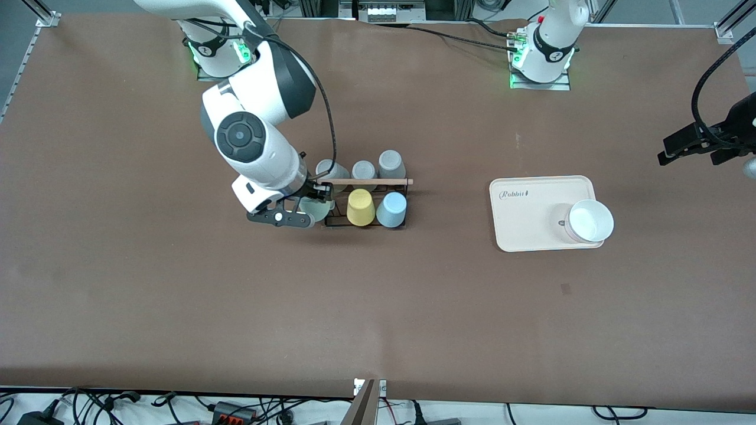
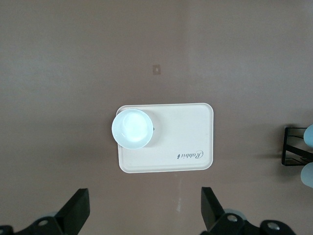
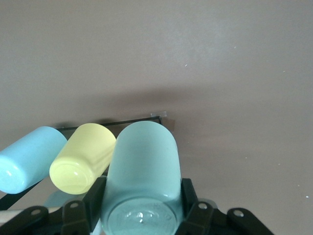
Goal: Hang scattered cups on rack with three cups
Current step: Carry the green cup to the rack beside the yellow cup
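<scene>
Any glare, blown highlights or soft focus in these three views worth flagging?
Left wrist view: the white cup on the cream tray is overexposed, its inside lost to glare. Right wrist view: the mint cup fills the foreground slightly soft, casting a broad shadow on the table. Front view: evenly lit, sharp, soft shadows under the rack.

1. Three grey cups on the rack.
2. One yellow cup.
3. One light blue cup.
4. One mint green cup.
5. One rack.
6. One cream tray.
7. One white cup, at the tray's corner.
8. Two grippers: right gripper, left gripper.
</scene>
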You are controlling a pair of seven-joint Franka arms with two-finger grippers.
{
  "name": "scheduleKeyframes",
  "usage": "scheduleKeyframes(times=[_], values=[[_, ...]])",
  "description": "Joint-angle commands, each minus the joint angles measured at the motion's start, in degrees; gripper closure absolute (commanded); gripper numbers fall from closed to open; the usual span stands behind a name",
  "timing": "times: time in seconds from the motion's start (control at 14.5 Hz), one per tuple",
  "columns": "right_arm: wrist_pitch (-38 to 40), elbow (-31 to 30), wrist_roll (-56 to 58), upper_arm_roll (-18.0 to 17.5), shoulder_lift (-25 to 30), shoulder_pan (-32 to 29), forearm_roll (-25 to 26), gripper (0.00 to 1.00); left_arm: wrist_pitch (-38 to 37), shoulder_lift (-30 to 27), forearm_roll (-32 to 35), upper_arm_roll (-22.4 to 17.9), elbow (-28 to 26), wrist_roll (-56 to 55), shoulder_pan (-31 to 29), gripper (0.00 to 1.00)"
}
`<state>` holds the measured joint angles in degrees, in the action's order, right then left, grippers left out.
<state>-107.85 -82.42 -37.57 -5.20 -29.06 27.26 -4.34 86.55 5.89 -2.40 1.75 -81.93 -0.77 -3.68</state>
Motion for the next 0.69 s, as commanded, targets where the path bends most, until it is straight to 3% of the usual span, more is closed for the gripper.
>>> scheduleKeyframes(times=[0.0,0.62], values=[[0.9,2.8,-1.4,0.5,-2.2,1.9,0.5,0.78,-1.5,0.3,0.9,0.4,2.2,0.4,0.1,0.0],[0.4,3.9,-2.3,0.6,-6.7,4.5,2.7,0.78,-1.6,0.4,0.8,-0.2,2.7,0.6,-0.1,0.0]])
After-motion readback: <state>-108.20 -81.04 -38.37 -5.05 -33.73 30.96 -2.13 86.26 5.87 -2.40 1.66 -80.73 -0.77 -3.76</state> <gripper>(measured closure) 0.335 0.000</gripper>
